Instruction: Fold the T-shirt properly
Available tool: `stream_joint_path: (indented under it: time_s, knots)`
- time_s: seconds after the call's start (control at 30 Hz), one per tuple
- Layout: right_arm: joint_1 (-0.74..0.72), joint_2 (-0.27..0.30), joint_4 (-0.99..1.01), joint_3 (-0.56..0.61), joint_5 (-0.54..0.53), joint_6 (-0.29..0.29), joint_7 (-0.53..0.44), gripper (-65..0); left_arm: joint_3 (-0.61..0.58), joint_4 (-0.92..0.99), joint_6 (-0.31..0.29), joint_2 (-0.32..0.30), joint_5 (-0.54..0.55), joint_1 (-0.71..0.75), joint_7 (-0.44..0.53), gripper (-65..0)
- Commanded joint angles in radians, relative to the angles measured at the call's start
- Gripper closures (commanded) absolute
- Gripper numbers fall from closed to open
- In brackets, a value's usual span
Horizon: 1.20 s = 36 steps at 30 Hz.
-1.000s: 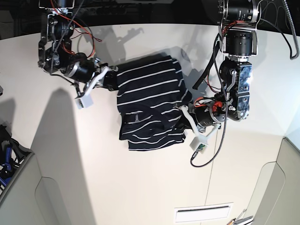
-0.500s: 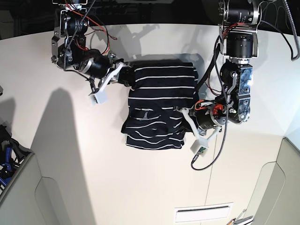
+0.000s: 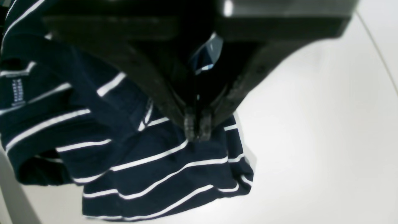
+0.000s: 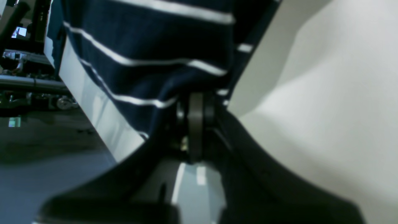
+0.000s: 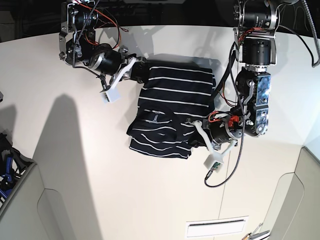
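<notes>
Pinching the T-shirt's (image 5: pixel 177 92) far corner with the right gripper (image 5: pixel 144 71), over on the left. Maybe halfway there: gathered into a compact bundle mid-table (image 5: pixel 150 200), needs flattening and squaring up. Closed at right with the left gripper (image 5: pixel 192 134), can't tell if gripping cloth.

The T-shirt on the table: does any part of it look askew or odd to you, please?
Yes, the T-shirt looks askew: its lower-left part, near the collar label, bunches into a loose, puffed fold, with stripes running at clashing angles.
</notes>
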<state>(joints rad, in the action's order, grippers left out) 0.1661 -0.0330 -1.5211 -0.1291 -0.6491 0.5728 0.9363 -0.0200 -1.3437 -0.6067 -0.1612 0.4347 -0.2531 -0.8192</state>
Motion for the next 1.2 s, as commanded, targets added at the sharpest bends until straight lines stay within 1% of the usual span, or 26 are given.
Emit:
stream_joint_path:
  time_s: [0.0,0.13,0.27,0.4,0.5,0.67,0.77,0.9,1.0,1.17]
  knots:
    - [-0.013,0.003,-0.024,0.002,-0.013,0.011,-0.017,0.0,0.001,-0.034,-0.003,-0.003,0.021,-0.033,0.012,-1.5]
    - [-0.027,0.024,-0.04,0.002,0.006,0.011,-0.016,0.0,0.001,-0.1,-0.003,-0.015,0.021,-0.031,-0.013,-1.5]
    - [-0.024,0.077,-0.111,-0.006,0.006,0.011,0.0,0.0,0.002,-0.17,-0.003,-0.055,0.036,-0.02,-0.053,-1.5]
    - [-0.024,0.138,-0.18,-0.03,0.005,0.01,0.039,0.0,0.002,-0.237,0.003,-0.132,0.092,0.025,-0.059,-1.5]
    - [-0.016,0.182,-0.223,-0.055,0.0,0.01,0.064,0.0,0.002,-0.306,0.042,-0.192,0.116,0.085,-0.061,-1.5]
    - [0.049,0.268,-0.285,-0.072,-0.039,0.01,0.081,0.0,0.004,-0.46,0.091,-0.284,0.13,0.225,-0.076,-1.5]
    - [0.111,0.317,-0.317,-0.073,-0.067,0.011,0.087,0.0,0.031,-0.54,0.091,-0.32,0.131,0.33,-0.084,-1.5]
    - [0.201,0.378,-0.357,-0.072,-0.086,0.011,0.09,0.0,0.121,-0.639,0.091,-0.333,0.137,0.477,-0.095,-1.5]
    - [0.265,0.418,-0.378,-0.073,-0.107,0.011,0.093,0.0,0.209,-0.701,0.09,-0.333,0.181,0.594,-0.107,-1.5]
    - [0.354,0.454,-0.379,-0.072,-0.119,0.011,0.098,0.0,0.328,-0.754,0.071,-0.332,0.183,0.784,-0.106,-1.5]
